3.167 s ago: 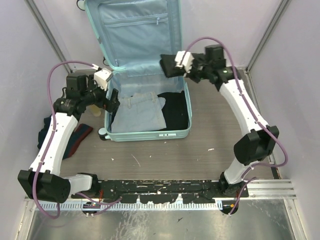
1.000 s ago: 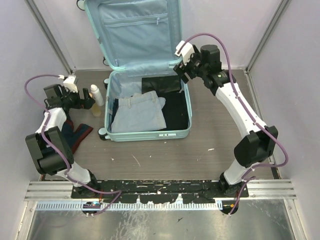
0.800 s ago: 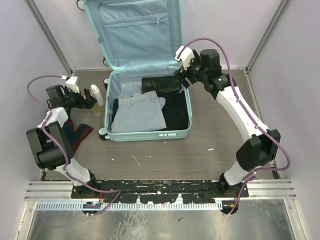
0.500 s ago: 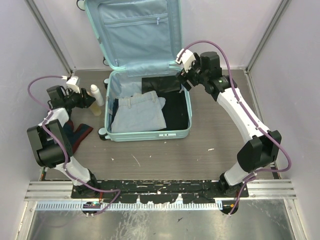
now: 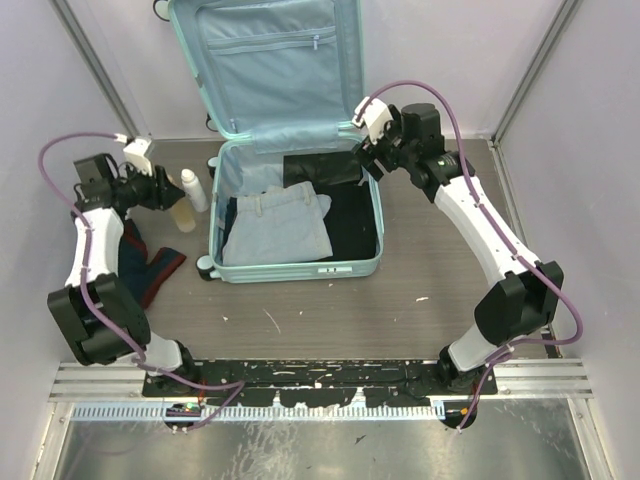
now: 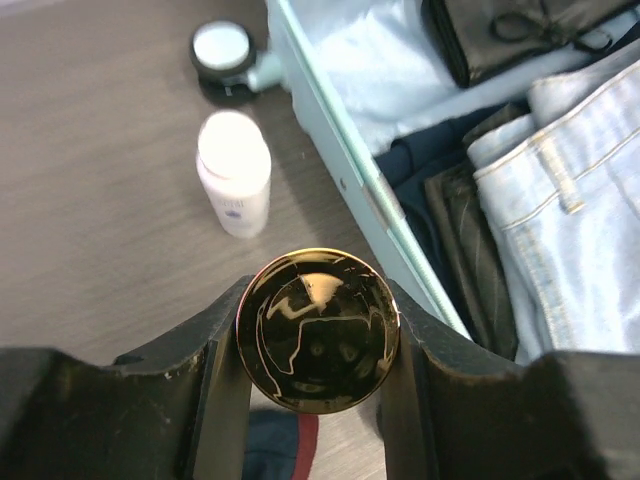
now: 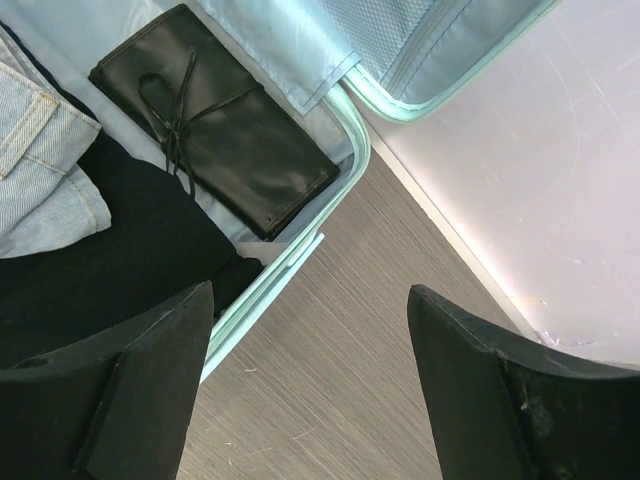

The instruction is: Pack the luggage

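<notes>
Left gripper jaws clench a gold-capped bottle; right gripper jaws spread wide apart.

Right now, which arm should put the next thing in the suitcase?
Left. The left gripper grips the gold-capped bottle beside the suitcase. The right gripper hangs open and empty over its far corner.

Shell of suitcase pale mint green, its lining light blue. The jeans faded pale blue, tan stitching. The pouch black; garment black. Small bottle white. Round cap mirror gold. Crumpled cloth navy, red edge. The tabletop grey-brown wood grain
</notes>
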